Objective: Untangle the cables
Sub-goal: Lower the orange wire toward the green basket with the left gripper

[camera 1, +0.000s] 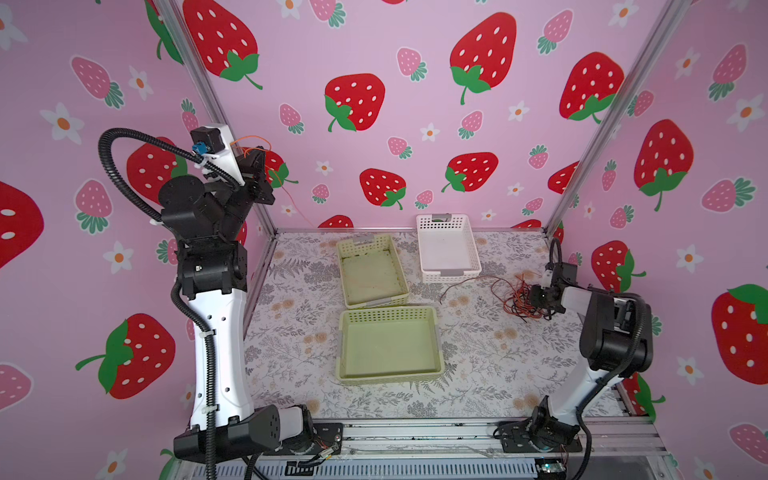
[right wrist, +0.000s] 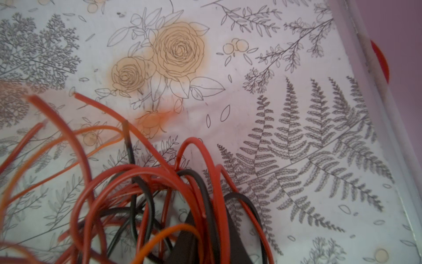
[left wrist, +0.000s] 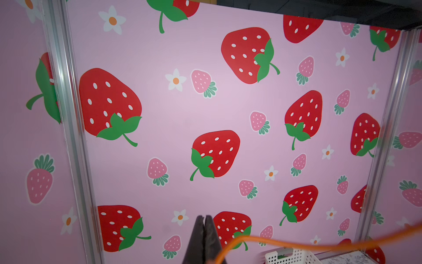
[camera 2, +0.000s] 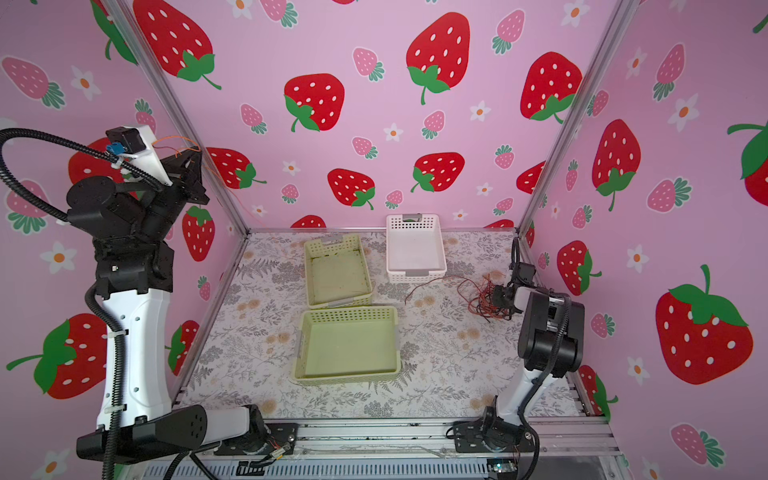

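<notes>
Right wrist: cables btwn jaws

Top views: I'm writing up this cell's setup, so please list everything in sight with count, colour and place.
cable tangle: one; red, orange and black; on the table's right side.
orange cable: one; orange; lifted high on the left, trailing down toward the back-left corner.
green baskets: two; pale green; mid-table, the farther one just behind the nearer.
white basket: one; white; back of the table, right of centre.
table: one; white with grey floral print.
walls: three; pink strawberry print.
arms: two; white and black; front corners.
left gripper: shut on the orange cable, raised.
right gripper: low in the tangle, grip unclear.
</notes>
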Controlling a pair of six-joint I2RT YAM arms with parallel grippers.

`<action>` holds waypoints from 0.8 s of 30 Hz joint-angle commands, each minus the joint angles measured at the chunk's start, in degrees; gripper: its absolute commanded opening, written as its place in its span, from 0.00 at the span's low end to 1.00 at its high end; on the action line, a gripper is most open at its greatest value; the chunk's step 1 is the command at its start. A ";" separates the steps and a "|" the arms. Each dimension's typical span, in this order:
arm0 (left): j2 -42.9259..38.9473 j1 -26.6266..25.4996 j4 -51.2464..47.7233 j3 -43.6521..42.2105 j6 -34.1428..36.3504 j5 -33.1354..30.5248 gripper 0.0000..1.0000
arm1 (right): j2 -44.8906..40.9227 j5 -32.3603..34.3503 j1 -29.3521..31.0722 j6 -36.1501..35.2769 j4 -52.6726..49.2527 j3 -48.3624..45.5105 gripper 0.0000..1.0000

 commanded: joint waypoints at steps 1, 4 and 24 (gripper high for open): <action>0.94 -0.78 0.14 1.40 -1.60 4.61 0.00 | 0.47 -0.14 1.75 -1.36 -6.31 -2.80 0.19; 1.85 -3.10 -0.95 1.30 -1.43 6.79 0.00 | -0.66 -0.28 3.91 -1.74 -6.56 -2.18 0.20; 15.09 -12.44 -5.67 26.07 2.64 1.56 0.00 | -0.67 -1.20 10.81 -1.11 -7.69 -2.63 0.21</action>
